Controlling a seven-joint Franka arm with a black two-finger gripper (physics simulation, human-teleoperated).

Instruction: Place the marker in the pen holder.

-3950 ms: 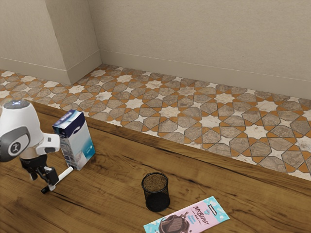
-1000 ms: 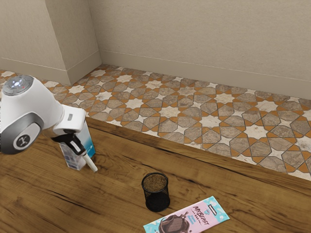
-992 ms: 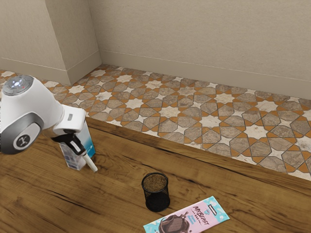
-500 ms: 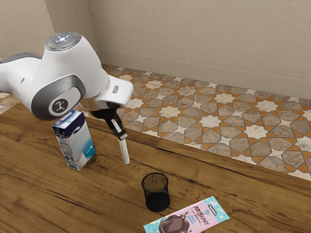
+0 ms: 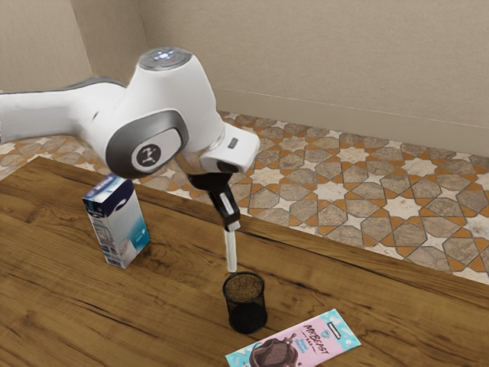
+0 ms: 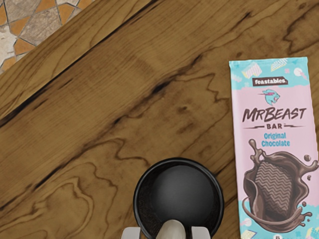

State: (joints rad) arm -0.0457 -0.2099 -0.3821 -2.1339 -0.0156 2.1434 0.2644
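Your slim white marker (image 5: 231, 252) hangs nearly upright, its tip near your round black mesh pen holder's (image 5: 246, 315) rim; that stands upright, in from the worktop's (image 5: 57, 237) far edge.

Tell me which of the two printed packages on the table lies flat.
The pink MrBeast chocolate bar beside the pen holder lies flat; the blue-and-white carton stands upright.

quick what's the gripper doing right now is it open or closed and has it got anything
Gripper: closed, holding the marker, which points down close to the pen holder.
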